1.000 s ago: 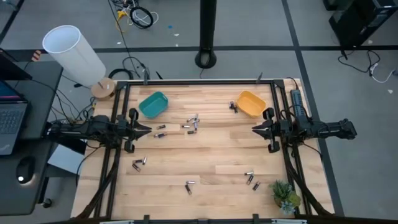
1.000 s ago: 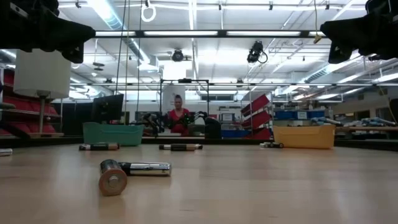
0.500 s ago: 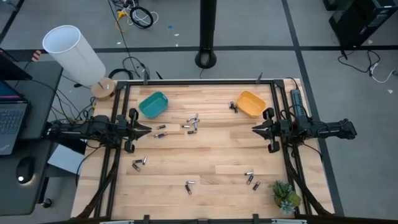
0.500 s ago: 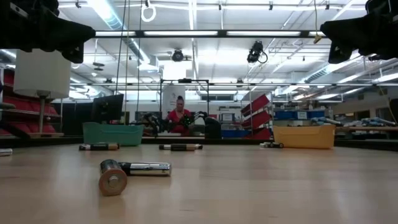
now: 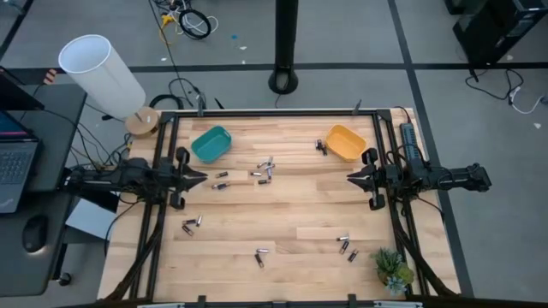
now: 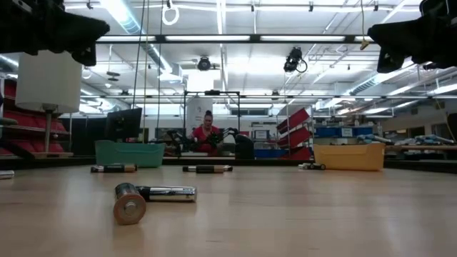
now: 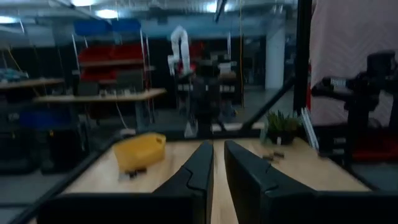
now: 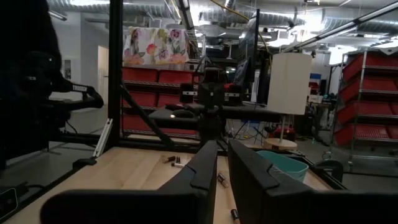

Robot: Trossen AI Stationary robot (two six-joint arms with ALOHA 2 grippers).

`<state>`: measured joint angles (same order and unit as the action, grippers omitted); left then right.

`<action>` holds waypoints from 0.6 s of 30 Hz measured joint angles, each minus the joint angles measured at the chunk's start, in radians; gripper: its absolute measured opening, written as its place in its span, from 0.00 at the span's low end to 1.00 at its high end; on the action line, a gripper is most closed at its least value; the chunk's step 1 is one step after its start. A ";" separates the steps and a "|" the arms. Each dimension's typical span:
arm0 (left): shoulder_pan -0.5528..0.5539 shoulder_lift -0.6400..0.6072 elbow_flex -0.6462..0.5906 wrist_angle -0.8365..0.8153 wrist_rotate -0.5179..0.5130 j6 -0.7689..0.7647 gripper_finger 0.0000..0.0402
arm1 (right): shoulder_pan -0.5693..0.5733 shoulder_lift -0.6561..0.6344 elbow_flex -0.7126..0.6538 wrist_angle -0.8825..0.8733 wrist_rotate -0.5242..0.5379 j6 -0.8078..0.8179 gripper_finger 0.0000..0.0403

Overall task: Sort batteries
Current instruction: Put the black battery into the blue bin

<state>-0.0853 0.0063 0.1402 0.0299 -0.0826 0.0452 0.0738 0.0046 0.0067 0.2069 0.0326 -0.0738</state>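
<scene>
The small silvery and dark cylindrical batteries lie scattered over the pale wooden table, most too small to make out singly. A few lie just beside the orange plastic bin; others near the teal plastic bin. The left gripper and right gripper hover at opposite table edges, each empty with fingers seemingly parted by a narrow gap.

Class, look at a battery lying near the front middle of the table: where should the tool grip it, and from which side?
Grip the battery around its middle, coming straight down from above. It lies flat on the table, right next to another, so its round sides are not all free; probably set the fingers across its long axis.
</scene>
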 joint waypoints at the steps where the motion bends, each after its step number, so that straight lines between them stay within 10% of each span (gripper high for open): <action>1: 0.000 0.000 0.000 0.018 0.000 0.000 0.13 | 0.000 0.000 0.000 0.000 0.000 0.000 0.12; 13: 0.000 0.001 0.001 0.150 -0.338 -0.651 0.13 | 0.000 0.000 0.000 0.000 0.000 0.000 0.12; 18: 0.000 0.001 0.001 0.130 -0.424 -0.698 0.13 | -0.001 0.000 0.000 0.001 0.012 -0.005 0.12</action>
<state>-0.0853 0.0072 0.1413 0.1601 -0.5063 -0.6524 0.0727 0.0048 0.0067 0.2077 0.0450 -0.0790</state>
